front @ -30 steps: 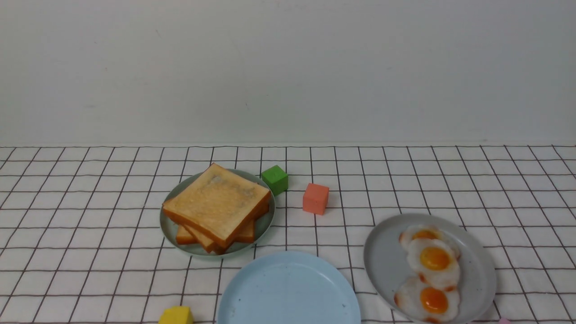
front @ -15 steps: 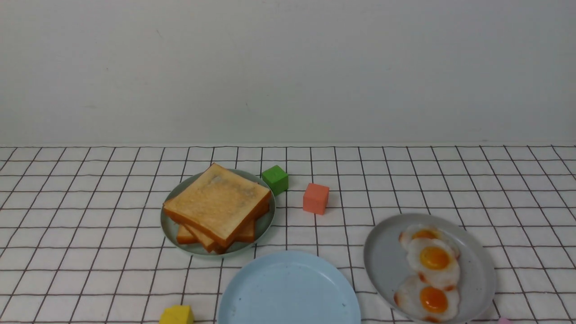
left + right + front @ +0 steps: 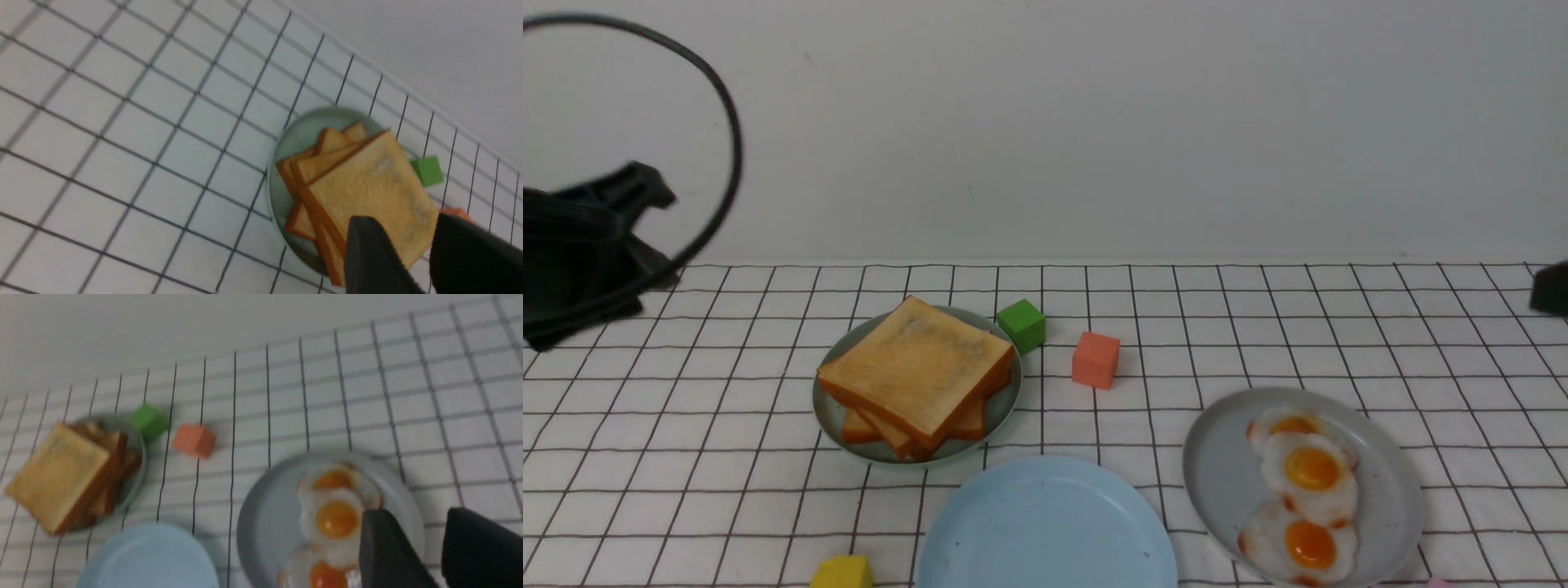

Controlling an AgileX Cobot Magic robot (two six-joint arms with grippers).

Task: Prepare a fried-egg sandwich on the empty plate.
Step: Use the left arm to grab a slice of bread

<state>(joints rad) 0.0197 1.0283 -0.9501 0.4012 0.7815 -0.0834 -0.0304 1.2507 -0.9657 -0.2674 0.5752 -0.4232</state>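
Note:
A stack of toast slices [image 3: 919,371] lies on a pale green plate [image 3: 827,412] left of centre. Three fried eggs [image 3: 1308,478] lie on a grey plate [image 3: 1217,469] at the right. The light-blue plate [image 3: 1045,531] at the front centre is bare. My left arm [image 3: 584,245] hangs high at the far left. In the left wrist view my left gripper [image 3: 404,224] is open and empty, well above the toast [image 3: 367,192]. My right gripper [image 3: 416,516] is open and empty, above the edge of the grey plate [image 3: 261,514] beside the eggs [image 3: 337,516]. Only a corner of the right arm [image 3: 1553,287] shows in the front view.
A green cube [image 3: 1022,325] sits just behind the toast plate and an orange cube [image 3: 1095,359] to its right. A yellow cube [image 3: 843,573] lies at the front edge, left of the blue plate. A small pink thing [image 3: 1437,583] peeks in at the front right. A wall closes the back.
Both arms have come into the front view, the left at the far left, the right at the far right edge. Nothing on the table has moved.

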